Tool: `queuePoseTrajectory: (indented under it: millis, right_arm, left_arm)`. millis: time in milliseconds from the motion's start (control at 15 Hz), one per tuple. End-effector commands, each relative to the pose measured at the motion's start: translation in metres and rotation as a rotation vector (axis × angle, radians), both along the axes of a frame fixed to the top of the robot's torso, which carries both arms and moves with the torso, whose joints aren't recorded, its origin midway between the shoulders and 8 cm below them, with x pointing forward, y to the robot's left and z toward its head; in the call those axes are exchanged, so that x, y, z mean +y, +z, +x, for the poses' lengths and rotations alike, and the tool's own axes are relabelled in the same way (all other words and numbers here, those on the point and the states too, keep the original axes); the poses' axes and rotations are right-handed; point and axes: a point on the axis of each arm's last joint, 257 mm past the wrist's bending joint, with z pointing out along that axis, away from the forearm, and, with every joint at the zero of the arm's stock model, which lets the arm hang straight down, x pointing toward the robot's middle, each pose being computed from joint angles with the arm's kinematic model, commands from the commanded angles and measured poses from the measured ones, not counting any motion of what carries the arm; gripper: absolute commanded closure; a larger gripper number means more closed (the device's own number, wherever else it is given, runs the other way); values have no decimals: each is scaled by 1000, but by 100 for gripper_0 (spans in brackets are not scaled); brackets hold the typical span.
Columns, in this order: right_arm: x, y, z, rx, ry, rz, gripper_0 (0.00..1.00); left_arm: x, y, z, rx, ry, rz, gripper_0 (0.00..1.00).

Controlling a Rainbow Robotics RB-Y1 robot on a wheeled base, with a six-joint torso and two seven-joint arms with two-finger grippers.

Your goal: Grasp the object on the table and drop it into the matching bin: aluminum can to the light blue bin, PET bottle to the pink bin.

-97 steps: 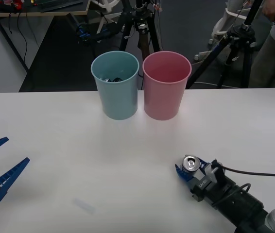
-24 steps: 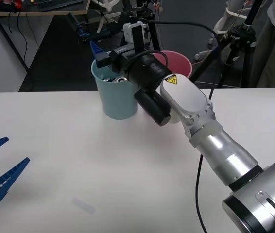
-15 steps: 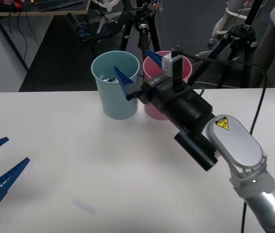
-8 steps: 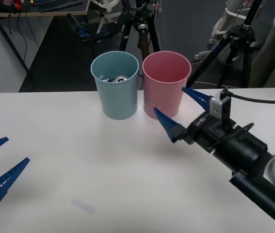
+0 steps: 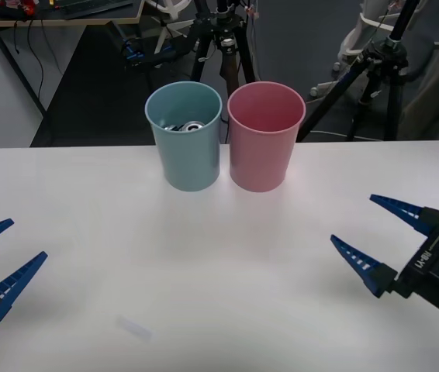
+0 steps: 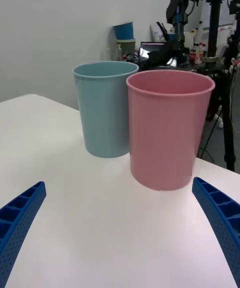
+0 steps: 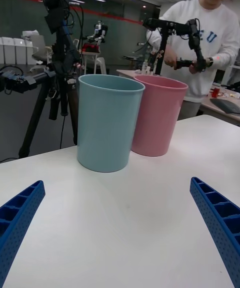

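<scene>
The light blue bin (image 5: 185, 136) stands at the back middle of the white table (image 5: 126, 256), with the pink bin (image 5: 264, 136) touching its right side. Shiny silver can tops (image 5: 190, 125) lie inside the light blue bin. My right gripper (image 5: 378, 242) hovers open and holding nothing over the table's right edge, well right of and nearer than the bins. My left gripper (image 5: 4, 254) hovers open at the table's left edge. Both bins stand side by side in the right wrist view, light blue bin (image 6: 105, 109) and pink bin (image 6: 169, 127), and in the left wrist view, light blue bin (image 7: 109, 121) and pink bin (image 7: 158, 114).
Black tripods (image 5: 223, 43) and cables stand on the dark floor behind the table. A faint pale smudge (image 5: 136, 328) marks the tabletop near the front left.
My right gripper carried the can from the table's front right up over the light blue bin, let it go there, then swung back open to the right edge. The left arm stayed still.
</scene>
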Motion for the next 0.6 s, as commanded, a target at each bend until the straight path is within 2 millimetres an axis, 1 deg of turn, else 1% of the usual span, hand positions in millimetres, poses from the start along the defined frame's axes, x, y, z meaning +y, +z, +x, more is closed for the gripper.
queuePoseTrajectory:
  millis: [67, 200, 333, 400, 600]
  right_arm:
    - [-30, -6, -26, 35, 4, 18, 0]
    - [-50, -11, -40, 54, 15, 41, 0]
    - [-65, -17, -45, 61, 3, 37, 0]
    - [-71, -19, -45, 61, -10, 31, 0]
    - [-77, -24, -45, 56, -34, 24, 0]
  left_arm:
    - [0, 0, 0, 0, 0, 0, 0]
    - [0, 0, 0, 0, 0, 0, 0]
    - [0, 0, 0, 0, 0, 0, 0]
    - [0, 0, 0, 0, 0, 0, 0]
    - [0, 0, 0, 0, 0, 0, 0]
